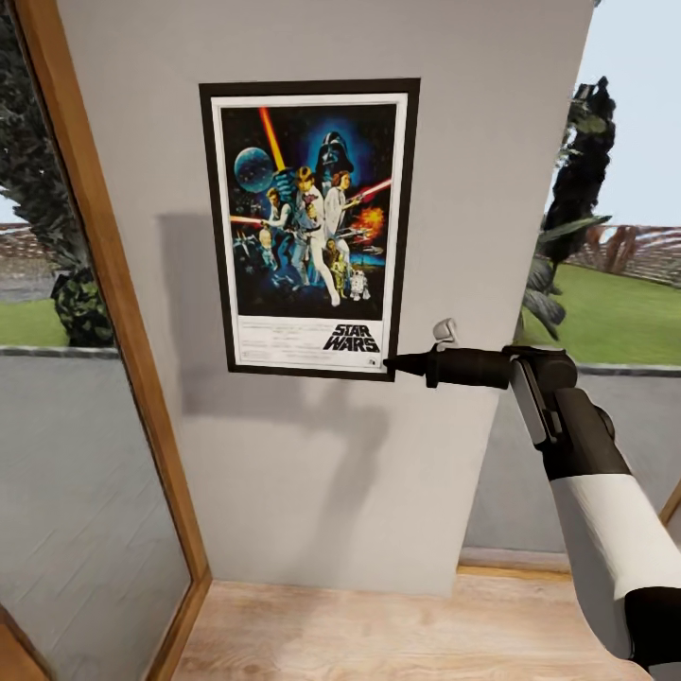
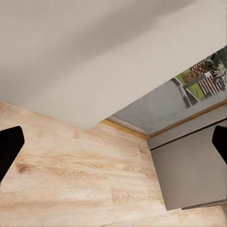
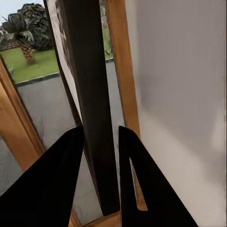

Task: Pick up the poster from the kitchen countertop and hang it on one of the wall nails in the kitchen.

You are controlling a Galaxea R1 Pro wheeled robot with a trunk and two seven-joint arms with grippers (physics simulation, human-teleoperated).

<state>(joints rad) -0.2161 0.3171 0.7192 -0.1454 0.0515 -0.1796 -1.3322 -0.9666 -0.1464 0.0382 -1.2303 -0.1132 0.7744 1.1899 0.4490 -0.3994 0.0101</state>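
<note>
Soft, even daylight is filling the pictures, and nothing is glaring. The poster (image 1: 310,227) is throwing a faint grey shadow on the wall (image 1: 473,189) to its left and below. The right wrist view is looking a bit blurry up close.

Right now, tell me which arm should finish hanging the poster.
Right. The right gripper is already shut on the poster at its lower corner, holding it up in front of the grey wall. The left gripper is open, pointing down at the wooden floor.
</note>
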